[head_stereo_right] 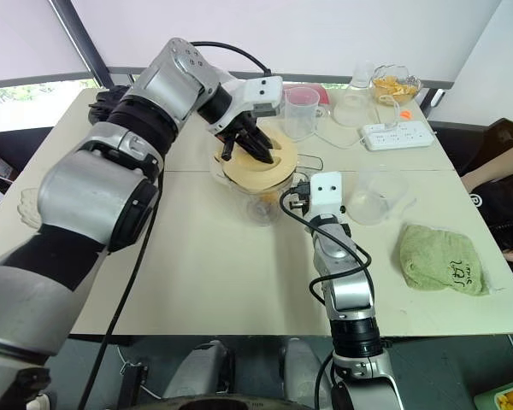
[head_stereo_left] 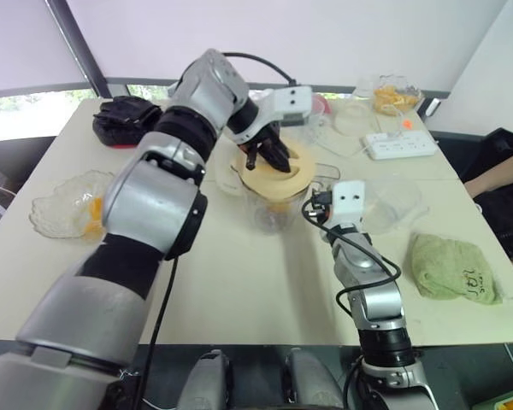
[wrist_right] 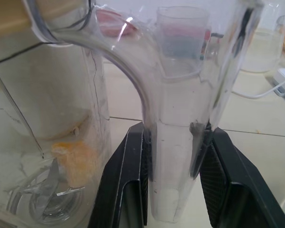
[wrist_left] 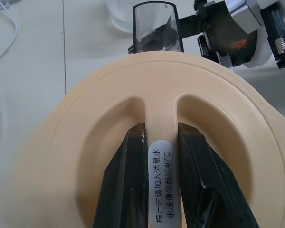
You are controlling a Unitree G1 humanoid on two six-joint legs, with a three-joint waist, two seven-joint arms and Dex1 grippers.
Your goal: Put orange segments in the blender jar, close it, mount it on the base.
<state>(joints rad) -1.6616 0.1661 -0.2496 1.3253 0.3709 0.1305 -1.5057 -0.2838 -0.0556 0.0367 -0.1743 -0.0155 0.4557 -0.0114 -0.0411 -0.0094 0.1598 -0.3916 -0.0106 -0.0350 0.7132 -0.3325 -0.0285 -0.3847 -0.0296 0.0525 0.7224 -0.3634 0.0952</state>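
Left claw (wrist_left: 161, 175) pinches lid (wrist_left: 85, 156); right claw (wrist_right: 175, 175) clamps blender jar (wrist_right: 175, 95) handle.

- Both arms are built of rounded silver shells joined by black segments.
- The left pincer (wrist_left: 162, 183) has two flat black fingers with a grainy surface.
- The right pincer (wrist_right: 175, 178) has matching black fingers.
- White camera blocks sit on the wrists, and black cables loop along both arms.

The pale table (head_stereo_right: 239, 282) carries the blender jar (head_stereo_right: 261, 201), a green cloth (head_stereo_right: 440, 260) and a power strip (head_stereo_right: 398, 135).
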